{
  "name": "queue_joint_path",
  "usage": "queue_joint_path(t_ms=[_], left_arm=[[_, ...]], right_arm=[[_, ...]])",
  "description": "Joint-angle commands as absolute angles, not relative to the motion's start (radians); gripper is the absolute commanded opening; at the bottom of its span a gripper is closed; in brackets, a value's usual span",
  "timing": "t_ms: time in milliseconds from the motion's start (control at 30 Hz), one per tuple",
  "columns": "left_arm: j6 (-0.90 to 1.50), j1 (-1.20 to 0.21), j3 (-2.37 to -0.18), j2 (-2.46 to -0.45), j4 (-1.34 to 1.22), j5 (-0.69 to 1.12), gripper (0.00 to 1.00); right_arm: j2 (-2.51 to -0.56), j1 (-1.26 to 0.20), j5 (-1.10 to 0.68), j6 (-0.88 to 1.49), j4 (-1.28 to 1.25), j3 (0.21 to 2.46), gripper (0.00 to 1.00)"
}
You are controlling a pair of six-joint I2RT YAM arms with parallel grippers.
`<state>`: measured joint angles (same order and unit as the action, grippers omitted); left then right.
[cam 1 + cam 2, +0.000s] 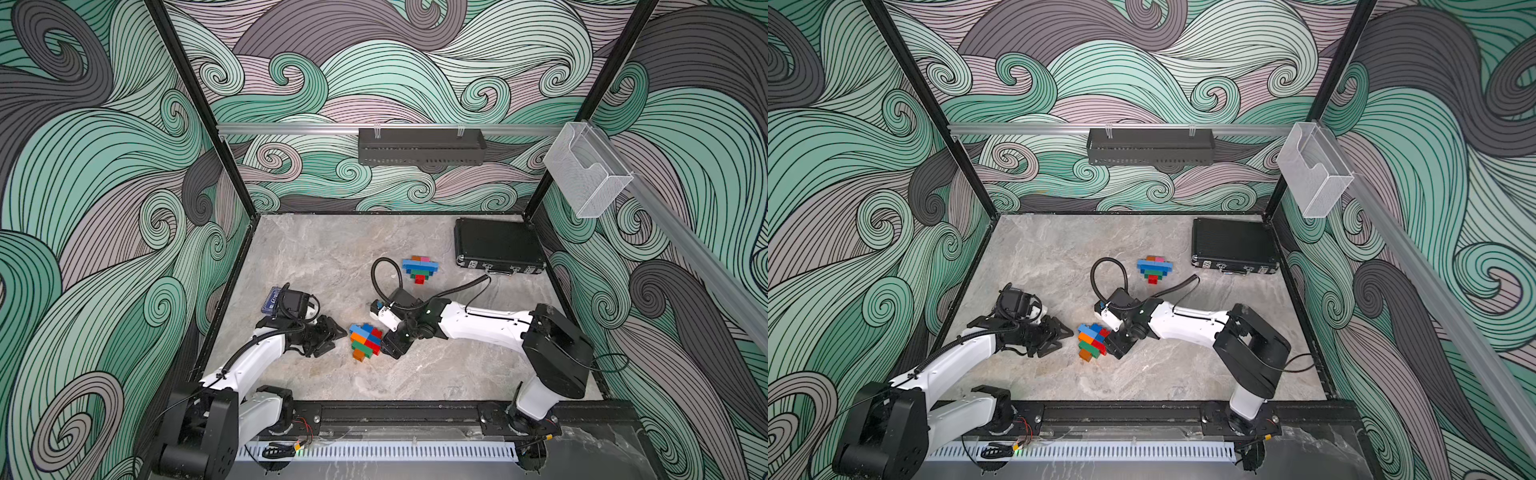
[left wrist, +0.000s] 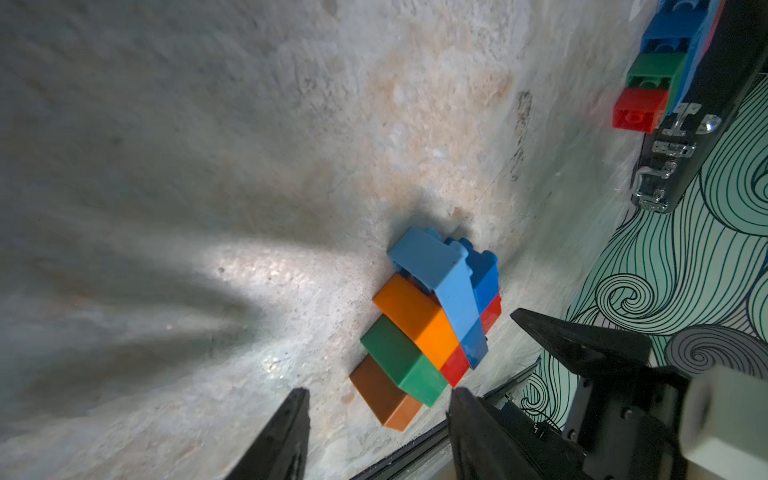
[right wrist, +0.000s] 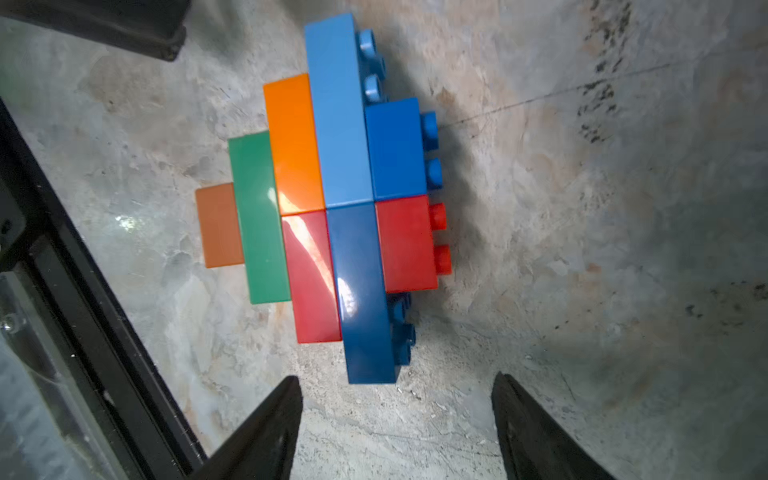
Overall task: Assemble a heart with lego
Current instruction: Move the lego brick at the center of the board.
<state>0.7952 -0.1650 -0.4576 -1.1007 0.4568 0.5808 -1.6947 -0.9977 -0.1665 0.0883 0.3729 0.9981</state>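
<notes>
A lego heart [image 1: 365, 340] [image 1: 1094, 340] of light blue, dark blue, orange, red, green and brown bricks lies flat on the marble table between my two grippers. My left gripper [image 1: 337, 338] [image 2: 380, 392] is open just to its left, with its tips short of the brown and green bricks. The right gripper [image 1: 390, 347] [image 3: 397, 376] is open on the heart's right side, its fingers wide apart and the long dark blue brick's end [image 3: 370, 365] just beyond the tips, untouched. A second lego heart [image 1: 419, 269] [image 1: 1154, 269] lies farther back.
A shut black case [image 1: 498, 245] [image 1: 1233, 243] lies at the back right of the table. Behind my left wrist is a flat blue card box [image 1: 274, 298]. A black tray [image 1: 422, 145] and a clear holder [image 1: 586, 170] hang on the wall rails. Along the front edge runs a black rail [image 1: 395, 415].
</notes>
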Motion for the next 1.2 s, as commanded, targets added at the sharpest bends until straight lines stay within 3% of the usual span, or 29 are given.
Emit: queue_joint_path(t_ms=[0,500,900,1167], left_arm=[[0.823,-0.17,-0.441,-1.089,0.42,0.585,0.54],[0.895,-0.199,-0.4,-1.142,0.297,0.598,0.54],[0.888,-0.221,-0.511,-1.378,0.193,0.596,0.53],[0.886,-0.222,-0.58,-1.49,0.146,0.565,0.49]], right_arm=[[-1.699,-1.041,-0.098,0.141,0.303,0.983,0.75],[-1.849,-1.01,-0.02,0.134,0.325,1.087,0.75],[-1.947,-0.903,-0.078,0.046,0.395,1.237,0.75],[-1.909,-0.89,-0.093,0.04,0.387,1.212,0.75]])
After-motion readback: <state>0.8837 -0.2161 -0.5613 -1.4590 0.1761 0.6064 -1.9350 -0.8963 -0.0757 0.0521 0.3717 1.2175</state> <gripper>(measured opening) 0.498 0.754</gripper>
